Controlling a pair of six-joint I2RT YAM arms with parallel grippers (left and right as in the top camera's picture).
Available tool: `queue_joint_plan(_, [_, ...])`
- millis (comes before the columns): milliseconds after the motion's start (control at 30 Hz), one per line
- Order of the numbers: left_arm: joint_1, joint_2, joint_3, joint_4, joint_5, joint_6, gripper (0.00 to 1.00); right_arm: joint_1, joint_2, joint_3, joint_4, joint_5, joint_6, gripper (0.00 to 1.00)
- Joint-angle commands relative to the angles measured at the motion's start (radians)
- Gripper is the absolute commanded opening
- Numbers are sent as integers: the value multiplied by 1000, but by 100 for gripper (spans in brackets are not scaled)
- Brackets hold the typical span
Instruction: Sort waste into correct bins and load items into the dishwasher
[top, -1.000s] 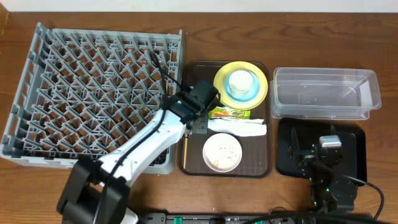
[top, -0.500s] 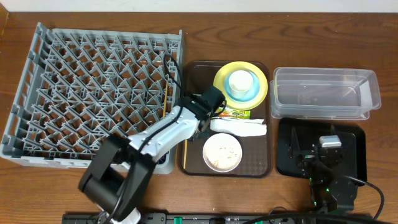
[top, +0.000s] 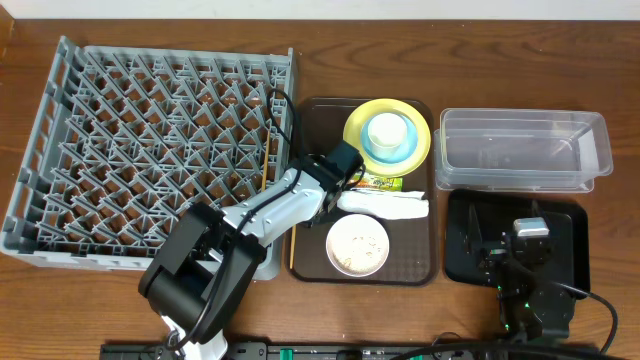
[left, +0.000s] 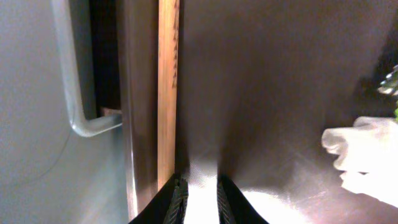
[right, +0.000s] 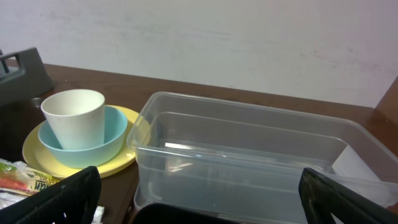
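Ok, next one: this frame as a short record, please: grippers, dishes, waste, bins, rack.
left gripper: low over brown tray's left edge, beside a chopstick; narrow gap, nothing in it
right gripper: wide open, empty, over black tray
plate: on brown tray, blue bowl on it, cup in the bowl
white bowl: on brown tray, near side
wrapper, napkin: on brown tray, between plate and white bowl
tub: nothing seen inside
rack: no plate, bowl or cup in it

the overhead view is bright and evenly lit from above, with soft shadow along the dish rack's (top: 150, 150) edge. the left wrist view is dim and blurred, with pale glare on the brown tray (left: 280, 74) just ahead of the left pincer (left: 198, 186). the right wrist view is sharp.
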Motion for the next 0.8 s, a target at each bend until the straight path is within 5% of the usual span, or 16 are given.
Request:
queue_joint_plan(0, [-3, -13, -7, -11, -27, -10, 21, 7, -5, -1, -5, 6, 12, 99])
queue_joint_plan(767, [-3, -58, -85, 111, 60, -49, 21, 7, -5, -1, -5, 6, 12, 99])
